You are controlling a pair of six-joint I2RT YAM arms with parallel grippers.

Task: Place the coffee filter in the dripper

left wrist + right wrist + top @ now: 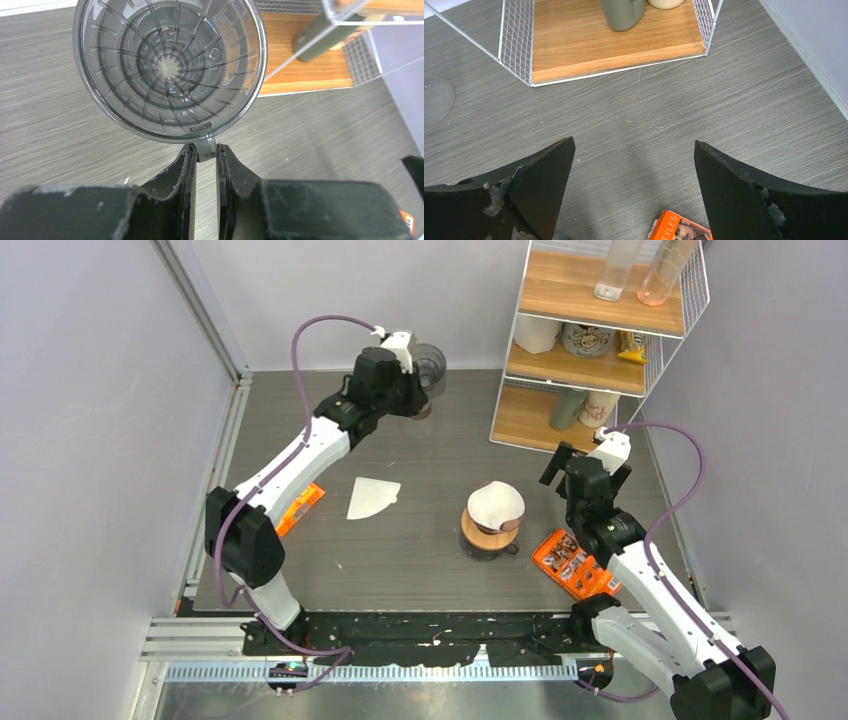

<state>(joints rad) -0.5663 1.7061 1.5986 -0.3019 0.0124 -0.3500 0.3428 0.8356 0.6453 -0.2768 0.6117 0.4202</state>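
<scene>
Where the top view looks down, your left arm stretches to the far back, the left claw (420, 390) mostly hidden under its wrist beside the dripper (430, 364). The coffee filter (372, 497) lies flat mid-surface, well apart from it.

Left wrist view: the left claw (206, 154) is pinched almost closed on the dripper (169, 67) handle tab.

Right wrist view: the right claw (634, 150) is spread wide, holding nothing, near the wire shelf (616, 55).

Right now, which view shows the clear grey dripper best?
Left wrist: the dripper is large and unobstructed, ribs and centre hole clear, its tab pinched in the left hand. Top external shows only part of it, beyond the arm. Right wrist: nothing identifiable as it.
</scene>
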